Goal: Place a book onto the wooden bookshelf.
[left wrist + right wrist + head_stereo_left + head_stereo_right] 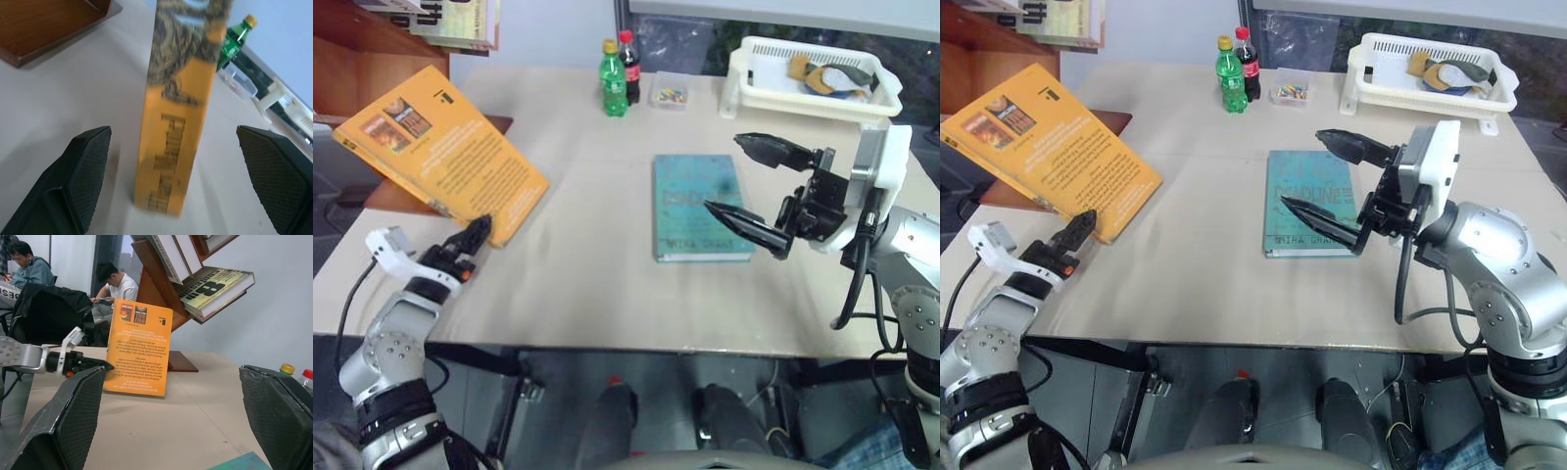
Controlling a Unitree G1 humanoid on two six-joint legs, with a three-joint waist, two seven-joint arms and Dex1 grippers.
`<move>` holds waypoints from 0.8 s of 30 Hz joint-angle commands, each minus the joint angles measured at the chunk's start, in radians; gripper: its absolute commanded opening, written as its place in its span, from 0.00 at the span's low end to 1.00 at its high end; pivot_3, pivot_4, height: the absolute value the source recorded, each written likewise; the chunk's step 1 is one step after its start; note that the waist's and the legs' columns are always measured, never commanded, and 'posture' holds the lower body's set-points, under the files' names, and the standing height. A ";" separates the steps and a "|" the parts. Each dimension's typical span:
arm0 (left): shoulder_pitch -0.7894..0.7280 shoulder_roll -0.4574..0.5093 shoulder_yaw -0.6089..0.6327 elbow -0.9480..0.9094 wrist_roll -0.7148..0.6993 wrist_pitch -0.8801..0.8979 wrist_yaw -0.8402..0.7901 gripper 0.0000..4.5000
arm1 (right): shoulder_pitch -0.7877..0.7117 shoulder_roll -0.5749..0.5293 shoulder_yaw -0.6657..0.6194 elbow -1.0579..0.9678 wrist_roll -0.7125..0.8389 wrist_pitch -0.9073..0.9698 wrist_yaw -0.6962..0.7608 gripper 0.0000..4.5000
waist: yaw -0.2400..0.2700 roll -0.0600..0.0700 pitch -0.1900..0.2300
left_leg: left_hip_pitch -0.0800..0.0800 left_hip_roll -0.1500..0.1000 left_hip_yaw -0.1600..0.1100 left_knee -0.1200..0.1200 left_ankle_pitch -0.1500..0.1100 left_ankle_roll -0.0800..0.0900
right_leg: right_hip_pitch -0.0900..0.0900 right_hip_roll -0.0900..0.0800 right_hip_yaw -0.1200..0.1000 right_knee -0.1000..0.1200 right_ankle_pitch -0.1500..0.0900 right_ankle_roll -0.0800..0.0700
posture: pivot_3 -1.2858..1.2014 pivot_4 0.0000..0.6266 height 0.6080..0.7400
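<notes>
Orange book (440, 152) tilted against bookshelf (372, 69)

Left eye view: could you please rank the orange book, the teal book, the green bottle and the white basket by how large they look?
1. orange book
2. white basket, close to the teal book and farther away, so unsure
3. teal book
4. green bottle

An office: seated people (117, 289) behind the wooden bookshelf (161, 289).

The teal-blue book (1313, 203), lying at the table's centre, carries pale cover lettering that seems to read "DEADLINE", with a smaller line beneath that seems to read "MIRA GRANT". The orange-yellow book (438, 153), at nine o'clock from it, shows back-cover print too small to read.
</notes>
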 commanded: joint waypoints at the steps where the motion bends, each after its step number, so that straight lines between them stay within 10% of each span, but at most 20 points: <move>1: -0.045 0.008 -0.021 0.012 0.013 -0.012 0.006 0.81 | 0.001 -0.005 -0.027 -0.044 0.012 -0.002 -0.017 1.00 | -0.001 0.000 0.000 | 0.000 0.000 0.000 0.000 0.000 0.000 | 0.000 0.000 0.000 0.000 0.000 0.000 | 0.52 0.24 1.00; 7: -0.037 0.014 -0.037 -0.007 0.016 -0.003 -0.002 0.23 | 0.014 -0.012 -0.038 -0.059 0.019 0.003 -0.029 1.00 | -0.005 0.000 0.000 | 0.000 0.001 0.000 -0.002 0.000 0.000 | 0.000 0.000 0.000 -0.001 0.000 0.000 | 0.52 0.24 1.00; 17: 0.003 0.073 -0.034 -0.055 0.011 0.012 -0.065 0.23 | 0.020 0.001 -0.026 -0.053 0.010 -0.008 -0.028 1.00 | 0.000 0.000 0.000 | 0.000 0.002 0.000 -0.002 0.000 0.000 | 0.000 0.000 0.000 -0.002 0.000 0.000 | 0.52 0.24 1.00; 24: 0.030 0.081 -0.016 -0.100 0.001 0.042 -0.065 0.79 | 0.027 0.007 -0.029 -0.052 0.007 -0.012 -0.023 1.00 | -0.002 0.000 0.000 | -0.001 0.002 0.000 -0.002 0.000 0.000 | 0.000 -0.001 0.000 -0.002 0.000 0.000 | 0.52 0.24 1.00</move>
